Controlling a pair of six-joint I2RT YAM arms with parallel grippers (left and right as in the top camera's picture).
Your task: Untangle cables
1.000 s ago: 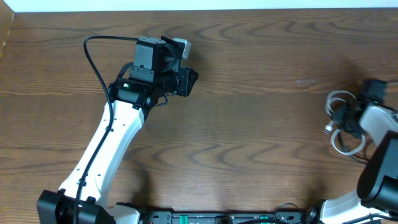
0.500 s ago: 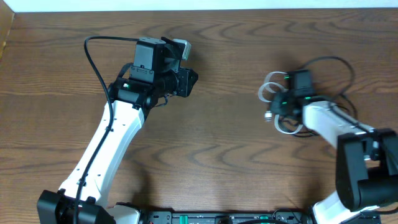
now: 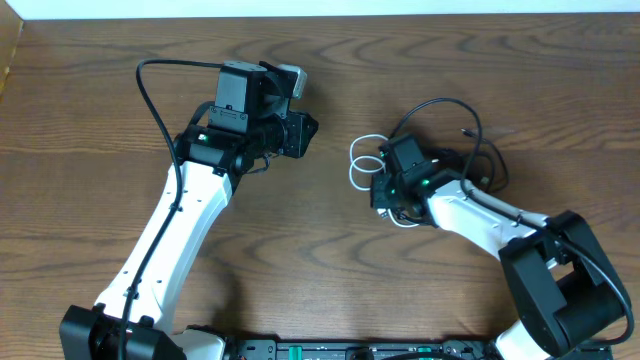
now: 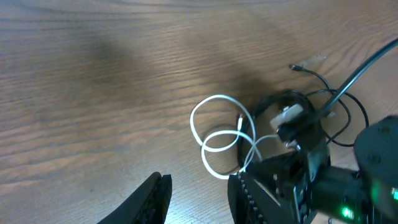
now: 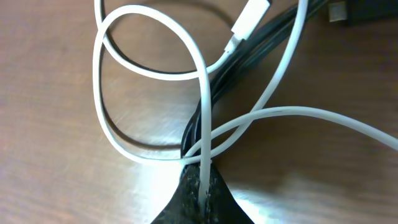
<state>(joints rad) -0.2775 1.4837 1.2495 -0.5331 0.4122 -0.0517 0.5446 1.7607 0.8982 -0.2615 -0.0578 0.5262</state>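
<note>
Right hand [image 5: 202, 186] clenched on white cable [image 5: 203, 124], its loops on the bench [image 3: 100, 60] just beside that hand, black cable [image 4: 297, 66] partly hidden behind it, left hand [image 4: 199, 199] released, empty, cropped.

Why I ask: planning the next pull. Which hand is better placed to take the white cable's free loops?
Likely the left hand: open, empty, facing the white cable; the right hand is shut on the cables.

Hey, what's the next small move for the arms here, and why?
Probably lift the white cable away with the right gripper, keeping the left still. The right gripper is shut on that cable where it crosses the black cable, so lifting it could tease them apart.
</note>
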